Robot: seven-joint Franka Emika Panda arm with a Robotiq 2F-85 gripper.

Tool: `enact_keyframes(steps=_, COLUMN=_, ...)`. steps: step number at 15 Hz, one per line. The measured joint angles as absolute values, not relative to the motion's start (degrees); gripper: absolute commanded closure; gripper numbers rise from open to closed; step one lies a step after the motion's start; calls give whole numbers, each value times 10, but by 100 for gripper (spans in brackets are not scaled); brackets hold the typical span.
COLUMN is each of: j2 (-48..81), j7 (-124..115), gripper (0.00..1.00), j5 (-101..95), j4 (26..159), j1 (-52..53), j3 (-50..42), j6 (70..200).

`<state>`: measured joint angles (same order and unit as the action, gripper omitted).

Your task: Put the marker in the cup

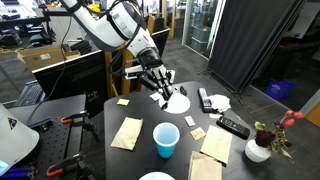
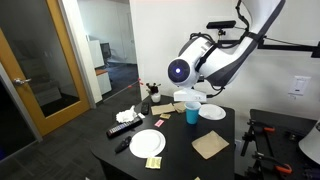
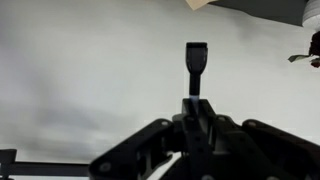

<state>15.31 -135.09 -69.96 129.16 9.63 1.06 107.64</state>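
My gripper point(image 1: 160, 90) is held high above the dark table, with a flat white plate point(image 1: 178, 102) at its far side. In the wrist view the jaws point(image 3: 196, 100) are shut on the marker point(image 3: 196, 58), a thin dark stick that juts out beyond the fingertips against the pale background. The light-blue cup point(image 1: 166, 139) stands upright and empty nearer the table's front, apart from the gripper. It also shows in an exterior view point(image 2: 191, 112), beside the plate point(image 2: 212, 112).
Two black remotes point(image 1: 204, 98) point(image 1: 233, 127) lie to the right. A white flower vase point(image 1: 258, 150) stands at the right edge. Brown paper sheets point(image 1: 127, 133) point(image 1: 216, 145) flank the cup. Another white plate point(image 2: 147, 143) sits near the table's front.
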Motion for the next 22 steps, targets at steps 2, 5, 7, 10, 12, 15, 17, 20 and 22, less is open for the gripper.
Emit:
enact_keyframes(steps=2, j2=164, j7=-1381, gripper=97, j5=-718, j4=1287, j1=96, j3=11, j6=1061)
enact_keyframes(steps=5, j2=182, j7=-1414, gripper=97, j5=-730, j4=1282, j1=96, j3=11, j6=1039)
enact_keyframes(steps=7, j2=193, j7=-1429, gripper=97, j5=-730, j4=1280, j1=96, j3=11, j6=1031)
enact_keyframes(steps=10, j2=211, j7=-1444, gripper=97, j5=-730, j4=1279, j1=94, j3=11, j6=1025)
enact_keyframes(steps=12, j2=222, j7=-1455, gripper=97, j5=-730, j4=1279, j1=94, j3=11, j6=1025)
enact_keyframes(steps=15, j2=239, j7=-1470, gripper=97, j5=-729, j4=1278, j1=92, j3=11, j6=1025)
enact_keyframes(steps=17, j2=251, j7=-1478, gripper=97, j5=-729, j4=1274, j1=91, j3=11, j6=1025)
enact_keyframes(steps=20, j2=269, j7=-1478, gripper=97, j5=-729, j4=1266, j1=90, j3=12, j6=1025)
enact_keyframes(steps=22, j2=279, j7=-1478, gripper=97, j5=-729, j4=1261, j1=89, j3=13, j6=1025)
